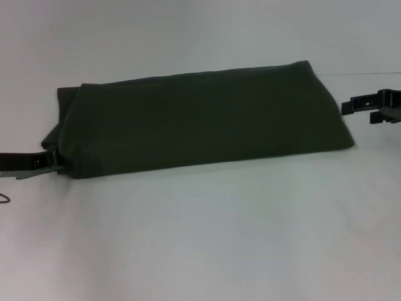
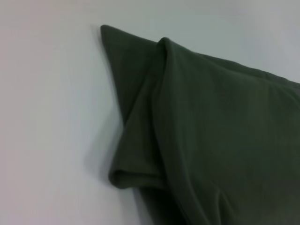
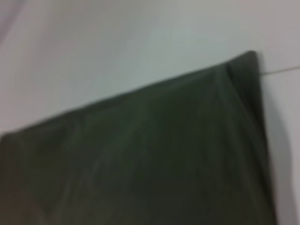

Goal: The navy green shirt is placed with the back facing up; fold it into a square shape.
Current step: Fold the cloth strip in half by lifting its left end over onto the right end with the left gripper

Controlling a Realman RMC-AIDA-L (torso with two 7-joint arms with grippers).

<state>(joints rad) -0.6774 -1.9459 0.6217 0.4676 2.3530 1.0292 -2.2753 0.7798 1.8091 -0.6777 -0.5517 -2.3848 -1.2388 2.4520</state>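
The navy green shirt (image 1: 200,119) lies on the white table as a long, folded band running left to right, plain side up. Its left end shows stacked layers and a small rolled fold (image 2: 136,176). Its right end comes to a neat corner (image 3: 248,61). My left gripper (image 1: 53,162) is low at the band's near left corner, right against the cloth edge. My right gripper (image 1: 358,110) hovers open just off the right end, clear of the cloth and holding nothing.
White table surface (image 1: 207,244) stretches in front of and behind the shirt. A thin seam line (image 1: 363,74) runs across the table at the far right. A bit of cable (image 1: 5,199) shows at the left edge.
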